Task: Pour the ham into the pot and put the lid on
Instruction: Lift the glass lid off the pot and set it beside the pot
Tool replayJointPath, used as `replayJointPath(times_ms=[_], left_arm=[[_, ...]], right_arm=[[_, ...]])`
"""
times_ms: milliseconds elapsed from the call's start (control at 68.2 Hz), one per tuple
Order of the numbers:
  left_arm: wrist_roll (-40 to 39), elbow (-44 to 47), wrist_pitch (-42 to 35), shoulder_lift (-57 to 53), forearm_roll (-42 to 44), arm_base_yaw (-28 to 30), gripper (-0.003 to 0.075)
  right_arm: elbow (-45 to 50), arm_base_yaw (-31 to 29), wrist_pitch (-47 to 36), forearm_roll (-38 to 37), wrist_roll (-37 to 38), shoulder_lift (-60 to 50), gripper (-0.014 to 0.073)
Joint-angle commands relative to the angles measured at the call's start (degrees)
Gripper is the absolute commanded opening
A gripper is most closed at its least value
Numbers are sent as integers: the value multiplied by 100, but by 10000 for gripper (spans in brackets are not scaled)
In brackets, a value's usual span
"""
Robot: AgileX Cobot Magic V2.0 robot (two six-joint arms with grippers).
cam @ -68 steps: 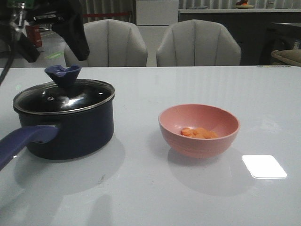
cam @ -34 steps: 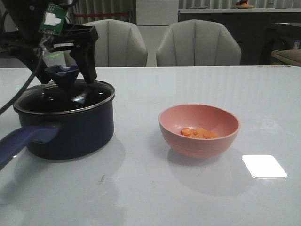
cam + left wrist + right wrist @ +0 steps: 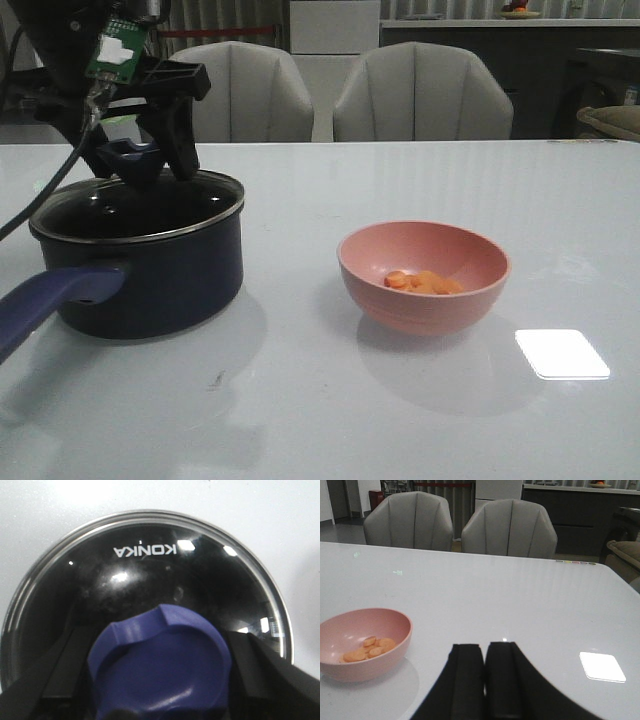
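Pot (image 3: 150, 270) lidded, handle (image 3: 50, 298) pointed toward 8 o'clock; left gripper (image 3: 140, 150) straddled lid (image 3: 145, 595) knob (image 3: 160, 665), closure unclear; right gripper (image 3: 484, 680) pressed closed.

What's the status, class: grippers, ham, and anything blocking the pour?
Left gripper open, fingers straddling lid knob. Right gripper shut, empty. Ham in pink bowl. Lid on pot, blocks pour.

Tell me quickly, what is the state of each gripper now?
Left gripper: open, fingers either side of the glass lid's flared blue knob.
Right gripper: closed, empty.
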Motion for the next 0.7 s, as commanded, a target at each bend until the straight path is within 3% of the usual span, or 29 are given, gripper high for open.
replayJointPath(times_ms=[0, 117, 396, 689], left_arm=[[-78, -125, -164, -218, -124, -33, 209], [-78, -125, -235, -402, -124, -13, 166], [-78, -125, -273, -921, 180, 74, 162], [192, 13, 69, -1395, 255, 1101, 162]], right_arm=[[-26, -47, -469, -80, -15, -117, 157], [-26, -47, -469, -80, -15, -117, 157], [-26, -47, -469, -80, -15, -117, 157], [-26, -47, -469, -80, -15, -117, 157]])
